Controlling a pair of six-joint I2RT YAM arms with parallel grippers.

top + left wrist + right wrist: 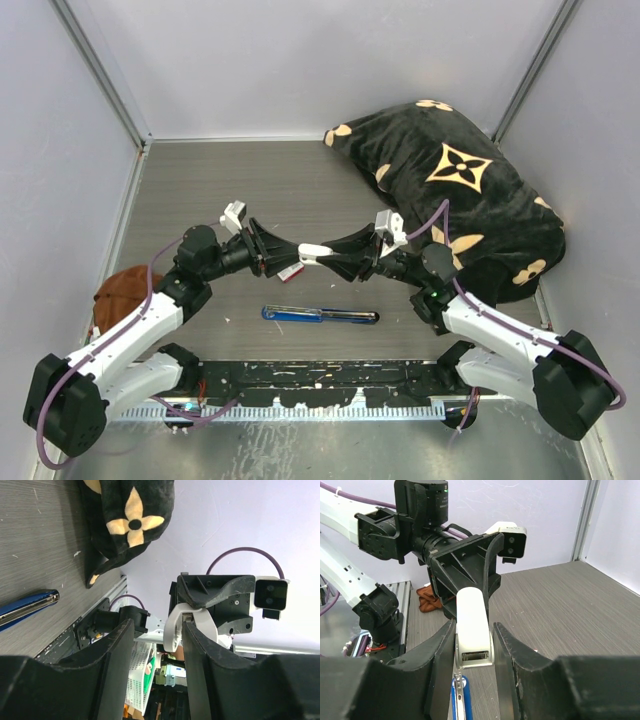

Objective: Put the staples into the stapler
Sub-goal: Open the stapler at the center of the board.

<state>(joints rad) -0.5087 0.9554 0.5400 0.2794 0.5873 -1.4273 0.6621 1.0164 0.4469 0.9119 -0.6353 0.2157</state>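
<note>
Probably stiff, light and slick, the box cutter lies flat on the tabletop (250, 190) at 6 o'clock from the right hand (474, 626), which pinches the white stapler, the left hand's (157, 625) hold unclear; it is best taken across its narrow sides mid-length.

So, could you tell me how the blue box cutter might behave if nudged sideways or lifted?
The box cutter lies long and flat on the table, so it would probably slide or pivot rather than roll. It looks like one straight, rigid body, metal channel running along the blue part, so lifted by one end it should stay straight.
</note>
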